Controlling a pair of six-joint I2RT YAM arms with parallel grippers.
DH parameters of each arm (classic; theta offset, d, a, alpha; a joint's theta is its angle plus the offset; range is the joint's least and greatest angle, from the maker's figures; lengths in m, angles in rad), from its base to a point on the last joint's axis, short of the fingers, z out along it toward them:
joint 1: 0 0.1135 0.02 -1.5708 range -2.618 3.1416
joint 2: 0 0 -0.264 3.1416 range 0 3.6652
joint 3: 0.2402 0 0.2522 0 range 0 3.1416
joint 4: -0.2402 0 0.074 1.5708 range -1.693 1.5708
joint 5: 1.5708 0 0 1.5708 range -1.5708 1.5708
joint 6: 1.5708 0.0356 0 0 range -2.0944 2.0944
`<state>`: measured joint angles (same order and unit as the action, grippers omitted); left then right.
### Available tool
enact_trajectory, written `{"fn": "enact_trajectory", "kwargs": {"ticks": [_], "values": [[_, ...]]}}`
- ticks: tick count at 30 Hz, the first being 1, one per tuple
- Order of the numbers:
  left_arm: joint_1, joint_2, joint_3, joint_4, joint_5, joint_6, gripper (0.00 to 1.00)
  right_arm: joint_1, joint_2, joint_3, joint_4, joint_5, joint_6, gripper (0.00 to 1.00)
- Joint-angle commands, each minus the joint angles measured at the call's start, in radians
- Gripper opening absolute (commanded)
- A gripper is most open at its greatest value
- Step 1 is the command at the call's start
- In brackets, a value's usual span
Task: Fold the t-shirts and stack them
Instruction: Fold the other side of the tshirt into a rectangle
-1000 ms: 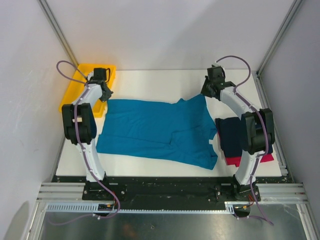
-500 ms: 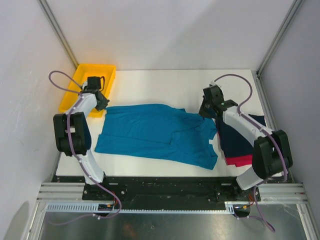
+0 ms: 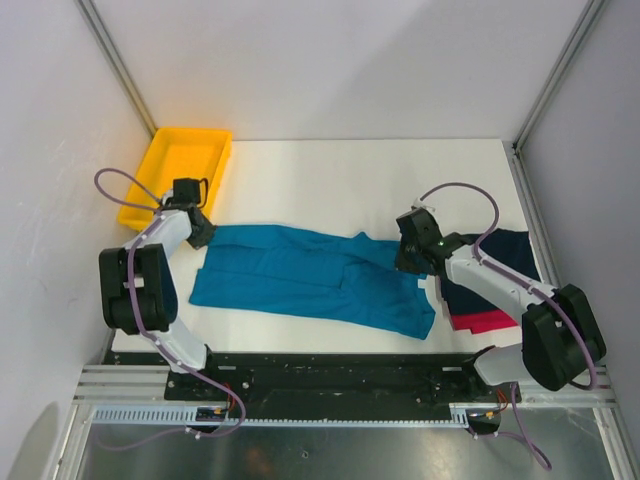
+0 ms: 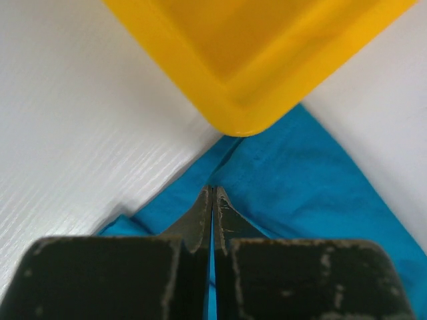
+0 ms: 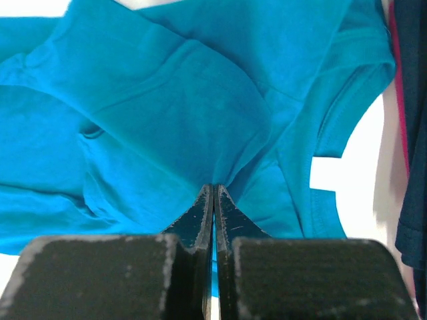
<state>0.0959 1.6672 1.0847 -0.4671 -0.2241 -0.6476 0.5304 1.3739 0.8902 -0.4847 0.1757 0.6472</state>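
A teal-blue t-shirt lies spread across the white table, its far half being folded toward the near edge. My left gripper is shut on the shirt's far left corner; the left wrist view shows the shut tips pinching teal cloth. My right gripper is shut on the shirt's far right part; the right wrist view shows the tips pinching a fold of teal cloth. A dark navy t-shirt lies folded on a red-pink t-shirt at the right.
A yellow plastic tray stands at the far left corner; its corner shows just beyond my left gripper. White walls and metal frame posts enclose the table. The table's front edge runs along the arm bases.
Both grippers have drawn toward the near edge, pulling the teal shirt's far edge with them. The shirt now looks narrower front to back.
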Motion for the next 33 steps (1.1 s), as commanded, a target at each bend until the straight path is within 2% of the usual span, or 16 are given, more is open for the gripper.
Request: {"fn": "enact_trajectory", "kwargs": {"ticks": [1, 13, 18, 33], "values": [[0.028, -0.036, -0.037, 0.014, -0.018, -0.03, 0.0, 0.003, -0.026, -0.01, -0.01, 0.046, 0.015, 0.0], [0.056, -0.072, -0.034, -0.01, -0.029, -0.02, 0.0, -0.02, -0.148, -0.004, -0.077, 0.033, -0.01, 0.0], [0.064, -0.072, -0.043, -0.014, -0.024, -0.023, 0.0, 0.01, -0.149, -0.016, -0.102, 0.066, -0.001, 0.0], [0.076, -0.116, -0.092, -0.023, -0.003, -0.024, 0.0, -0.003, -0.158, -0.039, -0.119, 0.098, 0.006, 0.0]]}}
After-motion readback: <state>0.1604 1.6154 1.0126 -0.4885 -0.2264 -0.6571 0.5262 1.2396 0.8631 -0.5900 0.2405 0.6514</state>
